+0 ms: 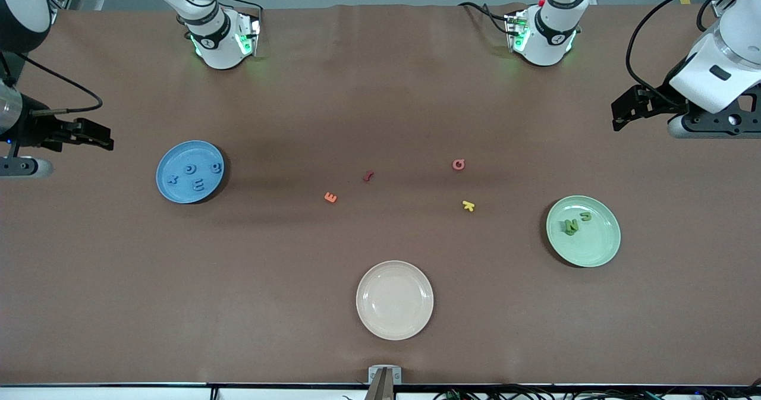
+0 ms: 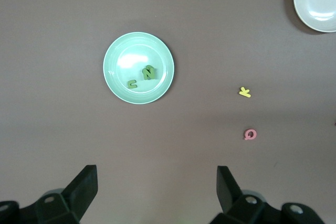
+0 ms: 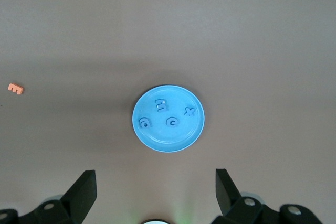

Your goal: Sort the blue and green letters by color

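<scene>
Four blue letters [image 1: 195, 175] lie on the blue plate [image 1: 169, 180] at frame left; green letters [image 1: 575, 223], at least two visible, sit on the green plate [image 1: 597, 251] at right. Sorting isn't finished. Left gripper [image 1: 624, 112] and right gripper [image 1: 98, 135] hang spread and empty at the edges.

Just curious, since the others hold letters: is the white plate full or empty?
Empty. The white plate shows only its bare, glossy surface; no letter lies on it.
</scene>
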